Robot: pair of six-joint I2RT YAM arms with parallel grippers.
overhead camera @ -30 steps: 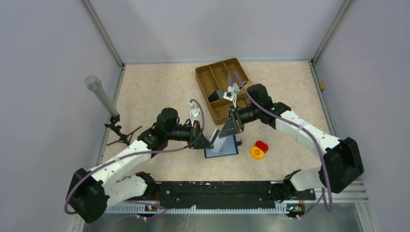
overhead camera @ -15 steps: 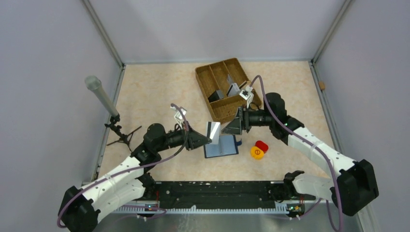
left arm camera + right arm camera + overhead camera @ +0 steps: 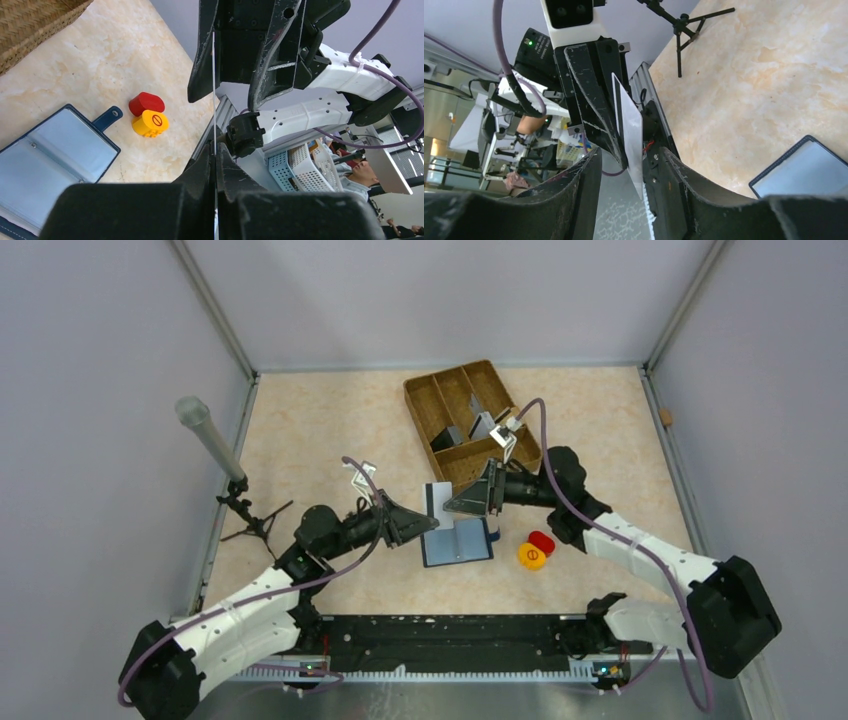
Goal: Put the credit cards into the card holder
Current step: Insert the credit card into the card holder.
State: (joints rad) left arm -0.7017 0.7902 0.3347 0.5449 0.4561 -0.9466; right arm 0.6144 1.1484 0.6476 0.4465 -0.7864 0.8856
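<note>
High above the open card holder (image 3: 458, 543), which lies flat on the desk (image 3: 320, 440), the left fingers (image 3: 422, 525) are closed on one grey credit card (image 3: 438, 502), held flat. The right fingers (image 3: 460, 504) stand apart, one on each side of this card.

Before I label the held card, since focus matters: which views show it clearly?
Top external: sharp, evenly lit, card pale and small. Left wrist: card edge-on, a thin line; left fingers dark, soft. Right wrist: card face bright, clear; right fingers blurred.
</note>
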